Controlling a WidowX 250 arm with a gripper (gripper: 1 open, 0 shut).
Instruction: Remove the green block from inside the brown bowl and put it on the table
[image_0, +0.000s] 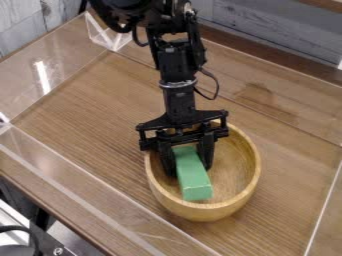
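Reaching down: the black robot arm (171, 50) descends from the upper left of the picture, steeply tilted, into the round light-brown wooden bowl (245, 186) with a thick rim.
Jaws: the black gripper (185, 147) has its two fingers spread to either side of the upper end of the block; one finger (156, 142) stands at the block's left, the other (213, 141) at its right, both low inside the bowl's far half. They look to be closed against the block's sides, though the contact itself is too small to see clearly.
Block: the small solid-green rectangular block (193, 176) with rounded edges lies inside the bowl, its long axis running from the far rim toward the near rim, its near end on the bowl's floor and its far end between the fingers, tilted a little upward.
Bowl: it sits on the counter in the lower right part of the view, upright.
Counter: a wide brown wood-grain counter (94, 110), bordered by low clear acrylic walls (47, 75).
Block and counter: the block touches the bowl only, not the counter surface.
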